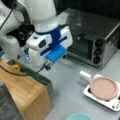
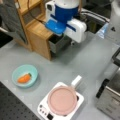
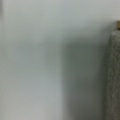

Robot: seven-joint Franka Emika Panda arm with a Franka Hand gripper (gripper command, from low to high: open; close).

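- One wide gray surface (image 2: 82,62) carries everything.
- A silver oven (image 1: 92,32) stands at a front view's right.
- A wooden cabinet (image 2: 37,35) stands at a front view's top left.
- Its gray drawer (image 2: 56,45) is pulled out and sticks out of the cabinet's side, low down by the surface. It looks like thin gray metal, a long box with an open top. It is likely hard and stiff, a bit smooth, and not easy to break. It should slide, not lift. The front wall's top edge looks like the best place to grab it.
- The pincer (image 2: 58,35) hangs just past the open drawer, under the white and blue hand. Its fingers are hidden, so one cannot tell if it is released or clenched.
- A round pink pan (image 2: 62,100) sits on a white hot plate (image 2: 45,108).
- A light blue bowl (image 2: 17,72) holds an orange carrot (image 2: 24,78).
- Something small and yellow (image 1: 16,67) lies in the drawer.
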